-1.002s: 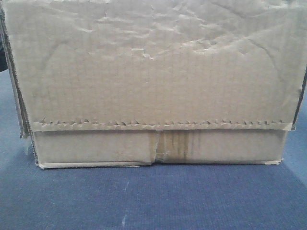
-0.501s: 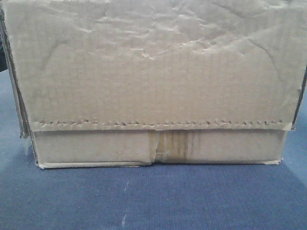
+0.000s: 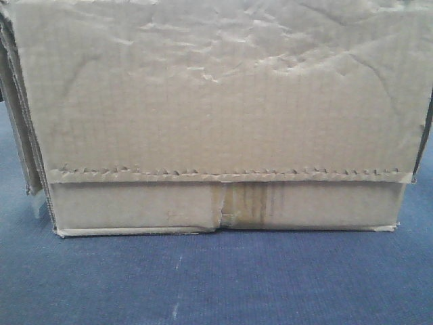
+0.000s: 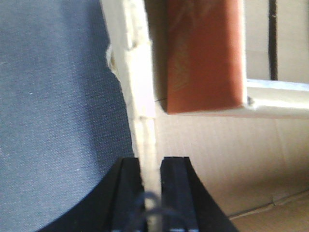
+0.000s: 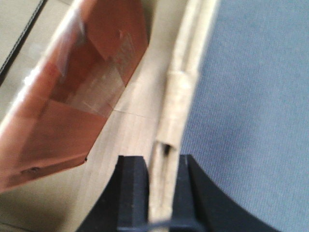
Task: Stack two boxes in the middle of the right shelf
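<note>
**Inspector:** Blue-grey woven cloth (image 3: 216, 277) lies under the load. How do the claws stand?

**Operator:** The left claw (image 4: 150, 166) is clamped on one upright side wall (image 4: 140, 96) of the box (image 3: 216, 101), with the cardboard rim pinched between its two black fingers. The right claw (image 5: 160, 166) is likewise closed on the opposite wall (image 5: 186, 72), which looks doubled where it is held.

**Inspector:** And outward from there?

**Operator:** Inside each wall, a flap faced with reddish-brown tape (image 4: 203, 53) leans into the open top. From the front, the tan carton nearly fills the view. It has a wrinkled face, a serrated flap edge (image 3: 216, 172) and a stained tape strip (image 3: 247, 206) at mid seam. Its bottom edge appears to meet the cloth.

**Inspector:** Shelf? Second box?

**Operator:** Neither is in view.

**Inspector:** Finding: the step in hand looks like a two-armed lift.
- Raise both claws together and level. Thin walls pinched at the rim may fold or tear if one side leads.
- Hold the spacing between the arms constant, so the walls neither splay nor bow.
- Move slowly, and keep the carton upright until the shelf is sighted.
</note>
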Robot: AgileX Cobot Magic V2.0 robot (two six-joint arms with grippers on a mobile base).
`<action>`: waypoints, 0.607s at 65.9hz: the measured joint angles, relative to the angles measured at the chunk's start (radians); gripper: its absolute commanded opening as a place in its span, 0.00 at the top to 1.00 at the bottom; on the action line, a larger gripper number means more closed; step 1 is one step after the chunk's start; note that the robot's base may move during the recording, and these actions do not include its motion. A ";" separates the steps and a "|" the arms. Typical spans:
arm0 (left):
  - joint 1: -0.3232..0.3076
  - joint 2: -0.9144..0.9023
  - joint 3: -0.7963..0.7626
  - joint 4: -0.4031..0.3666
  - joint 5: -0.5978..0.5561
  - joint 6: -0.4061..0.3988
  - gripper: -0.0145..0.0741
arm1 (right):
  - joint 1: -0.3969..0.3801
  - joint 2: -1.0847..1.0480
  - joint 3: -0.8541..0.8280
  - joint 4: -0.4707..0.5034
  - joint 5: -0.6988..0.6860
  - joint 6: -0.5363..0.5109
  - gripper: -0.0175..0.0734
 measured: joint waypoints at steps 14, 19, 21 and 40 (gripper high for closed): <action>0.000 0.000 0.000 0.001 0.000 -0.011 0.96 | 0.000 -0.004 0.000 0.000 0.002 0.000 0.98; 0.000 -0.004 0.000 0.001 0.000 -0.017 0.96 | 0.000 -0.018 0.000 0.000 0.002 0.000 0.98; 0.000 -0.008 -0.004 0.001 0.002 -0.017 0.96 | 0.000 -0.027 0.000 0.000 0.005 0.000 0.98; -0.002 -0.078 -0.147 0.009 0.025 -0.023 0.96 | 0.000 -0.136 -0.057 -0.004 0.004 0.006 0.98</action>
